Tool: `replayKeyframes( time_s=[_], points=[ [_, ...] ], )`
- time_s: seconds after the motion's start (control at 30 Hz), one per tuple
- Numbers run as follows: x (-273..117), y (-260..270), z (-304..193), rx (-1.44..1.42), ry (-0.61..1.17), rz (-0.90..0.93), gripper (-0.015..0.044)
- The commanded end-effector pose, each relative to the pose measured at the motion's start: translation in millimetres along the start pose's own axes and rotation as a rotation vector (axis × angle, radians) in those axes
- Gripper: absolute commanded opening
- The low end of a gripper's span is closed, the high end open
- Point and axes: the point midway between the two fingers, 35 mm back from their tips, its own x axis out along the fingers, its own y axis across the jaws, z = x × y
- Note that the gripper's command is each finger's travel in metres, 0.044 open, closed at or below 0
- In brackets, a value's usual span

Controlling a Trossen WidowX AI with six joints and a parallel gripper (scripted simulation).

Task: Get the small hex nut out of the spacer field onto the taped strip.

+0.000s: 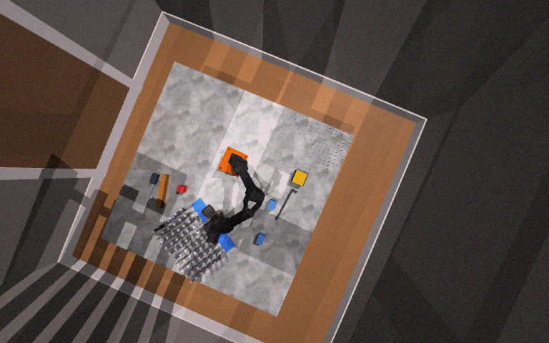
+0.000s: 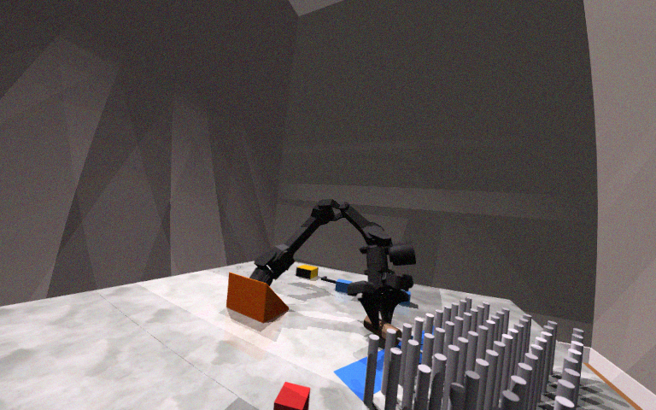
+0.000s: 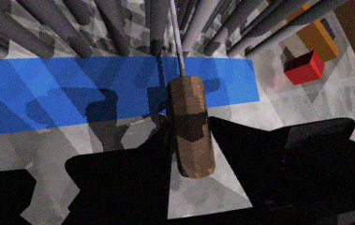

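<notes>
My gripper (image 2: pixel 383 322) (image 3: pixel 189 123) is shut on the brown handle (image 2: pixel 391 331) (image 3: pixel 191 96) of a tool, low at the front edge of the field. The tool's thin metal shaft (image 3: pixel 178 42) points away from me, over the blue taped strip (image 1: pixel 199 205) (image 2: pixel 357 374) (image 3: pixel 232 77) and in between the standing grey spacers (image 1: pixel 186 240) (image 2: pixel 450 373). The spacers that show stand upright. The shaft's far end is out of the wrist view. I cannot make out the hex nut in any view. The arm covers the middle of the strip in the overhead view.
A red block (image 1: pixel 181 189) (image 2: pixel 292 395) (image 3: pixel 303 69) and an orange bar (image 1: pixel 163 186) (image 3: pixel 318 38) lie beyond the strip's one end. A black hooked tool (image 1: pixel 285 206), a yellow block (image 1: pixel 299 178) (image 2: pixel 307 270) and two blue blocks (image 1: pixel 271 204) (image 1: pixel 260 239) lie on the other side.
</notes>
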Motion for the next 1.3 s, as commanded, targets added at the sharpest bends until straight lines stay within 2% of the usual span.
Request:
replayKeyframes(
  time_s=[0.0,1.27],
  points=[
    [0.5,1.0,3.7,-0.006,-0.004,0.003,0.0],
    [18.5,2.4,16.1,-0.003,-0.004,0.003,0.0]
  ],
)
